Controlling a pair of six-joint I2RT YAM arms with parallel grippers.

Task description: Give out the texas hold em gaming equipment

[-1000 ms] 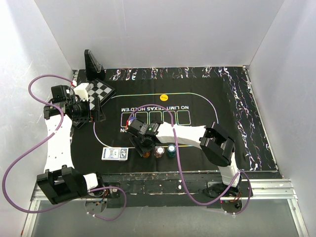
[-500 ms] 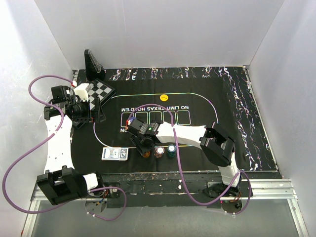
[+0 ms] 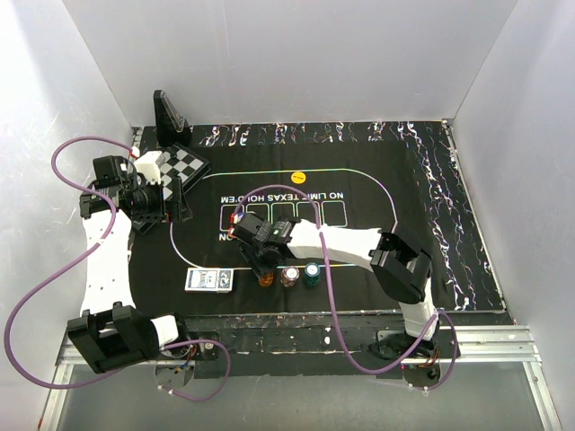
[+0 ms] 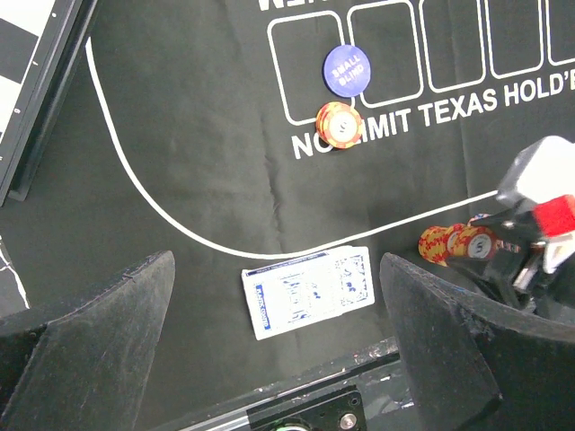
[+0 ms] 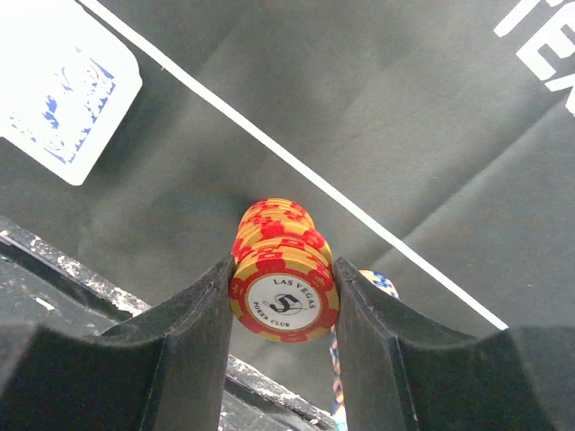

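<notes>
Clamping orange chip stack [image 5: 280,247] — right pincer [image 5: 284,274], clear only in wrist view; left pincer [image 4: 277,292] spread wide.

Orange chip stack [image 5: 284,269]: red-orange with yellow edge bars, white centre, black lettering. Playing cards [image 4: 310,291], near left: white border, blue patterned back. Mat [image 4: 180,135]: black, white lines and lettering, white-flecked far and right margins. Small-blind disc [image 4: 347,70]: blue, white text. Yellow disc [image 3: 299,176], far: yellow. Chessboard [image 3: 187,165], far left: black-and-white checks. Teal chip stack [image 3: 311,273], near: teal.
</notes>
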